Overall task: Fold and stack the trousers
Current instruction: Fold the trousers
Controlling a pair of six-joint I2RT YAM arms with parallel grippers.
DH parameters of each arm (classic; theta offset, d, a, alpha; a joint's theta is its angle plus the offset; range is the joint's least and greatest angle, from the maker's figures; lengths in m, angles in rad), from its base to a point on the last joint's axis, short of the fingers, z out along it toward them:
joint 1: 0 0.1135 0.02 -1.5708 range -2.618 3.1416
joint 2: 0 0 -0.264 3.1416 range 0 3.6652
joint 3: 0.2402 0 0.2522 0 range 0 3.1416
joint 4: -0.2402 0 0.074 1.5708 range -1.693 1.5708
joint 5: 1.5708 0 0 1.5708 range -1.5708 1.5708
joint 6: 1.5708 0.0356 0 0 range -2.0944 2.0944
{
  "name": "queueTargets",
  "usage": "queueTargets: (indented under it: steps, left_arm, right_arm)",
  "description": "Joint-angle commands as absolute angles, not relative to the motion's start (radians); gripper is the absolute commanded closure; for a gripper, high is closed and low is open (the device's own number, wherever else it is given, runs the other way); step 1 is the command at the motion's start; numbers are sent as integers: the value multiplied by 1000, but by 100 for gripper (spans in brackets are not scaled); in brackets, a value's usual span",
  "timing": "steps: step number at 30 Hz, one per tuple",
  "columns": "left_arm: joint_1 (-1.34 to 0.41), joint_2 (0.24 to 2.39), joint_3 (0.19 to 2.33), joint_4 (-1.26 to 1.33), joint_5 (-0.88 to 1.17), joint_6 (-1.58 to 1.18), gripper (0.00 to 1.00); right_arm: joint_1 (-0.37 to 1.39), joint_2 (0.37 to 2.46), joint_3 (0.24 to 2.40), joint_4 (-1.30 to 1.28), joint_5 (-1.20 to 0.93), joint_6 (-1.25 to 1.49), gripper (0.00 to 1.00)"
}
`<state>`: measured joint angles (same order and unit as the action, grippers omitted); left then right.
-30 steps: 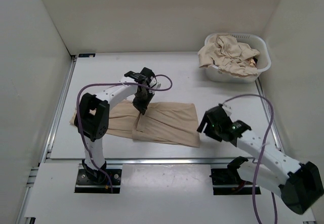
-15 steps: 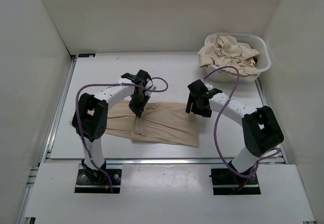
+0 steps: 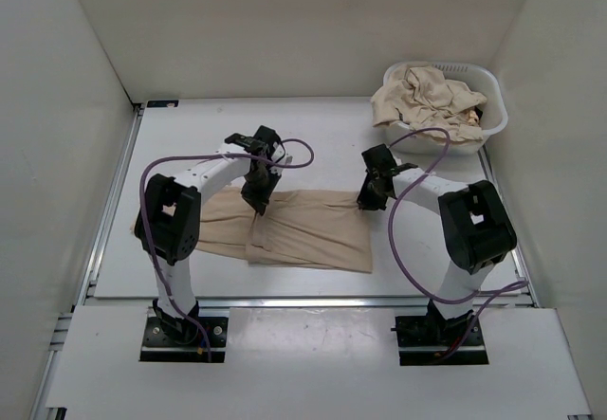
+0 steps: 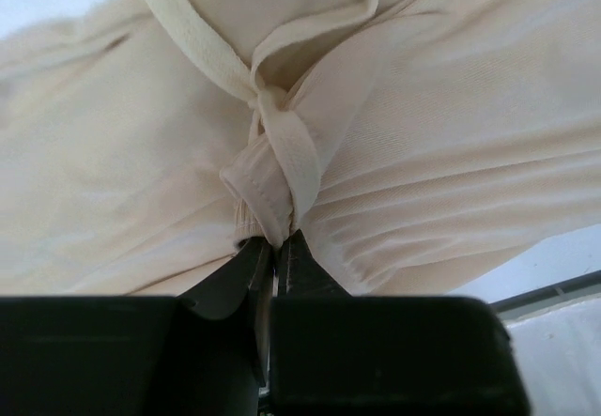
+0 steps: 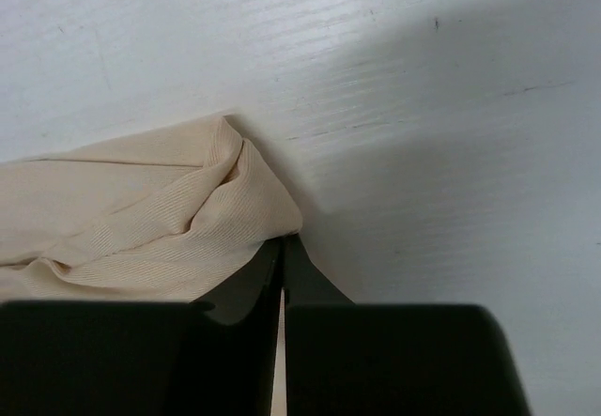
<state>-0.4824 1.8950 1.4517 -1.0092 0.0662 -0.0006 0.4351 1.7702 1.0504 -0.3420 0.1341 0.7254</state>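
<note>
The trousers [image 3: 308, 230] lay flat across the middle of the surface [image 3: 190, 145], with one end reaching toward 9 o'clock. The left jaws pinched a bunched seam near the cloth's middle. The right jaws, pressed together, touched its 2 o'clock corner; whether they caught cloth could not be told.

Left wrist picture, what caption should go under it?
Left end effector shut on a bunched fold of the wrinkly light beige cloth trousers.
</note>
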Motion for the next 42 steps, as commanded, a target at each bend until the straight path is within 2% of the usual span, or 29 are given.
queueTargets:
  steps: [1,11,12,13,14,15,16,19,23,26,28,30,35,36,38,39,41,42]
  left_arm:
    - [-466,1887,1523,-973,48,0,85]
    - [-448,1928,1500,-963,29,0,82]
    - [-436,1937,1500,-963,29,0,81]
    - [-436,1937,1500,-963,29,0,75]
    - [-424,1950,1500,-963,29,0,70]
    - [-423,1950,1500,-963,29,0,67]
    - [-423,1950,1500,-963,40,0,64]
    - [-414,1950,1511,-963,54,0,58]
    - [-414,1959,1511,-963,75,0,56]
    - [-414,1968,1511,-963,75,0,54]
    - [-414,1968,1511,-963,84,0,54]
    - [-414,1979,1511,-963,84,0,53]
    - [-405,2006,1520,-963,75,0,48]
    - [-405,2006,1520,-963,75,0,48]
    - [-405,2006,1520,-963,66,0,42]
    - [-405,2006,1520,-963,66,0,36]
    - [-393,1994,1520,-963,66,0,28]
    - [-378,1982,1520,-963,75,0,25]
  right_arm:
    - [413,1778,1029,-295,112,782,100]
    - [402,1772,1029,-313,209,853,98]
    - [402,1772,1040,-324,209,853,92]
    - [402,1772,1051,-324,189,821,73]
    - [402,1772,1051,-354,180,805,59]
    - [402,1755,1063,-374,179,793,50]
    - [402,1720,1063,-397,179,782,43]
    - [416,1626,1046,-507,199,782,35]
    - [437,1519,893,-514,97,793,35]
    - [451,1479,760,-396,22,816,35]
    - [451,1468,700,-238,-101,816,35]
    - [462,1494,673,-190,-115,854,35]
    - [462,1610,696,-184,-84,865,42]
    - [462,1626,696,-184,-84,865,55]
    - [471,1635,687,-147,-133,865,75]
    - [460,1623,652,-126,-147,885,92]
    - [439,1535,597,-75,-138,920,100]
    - [414,1496,544,-61,-138,949,100]
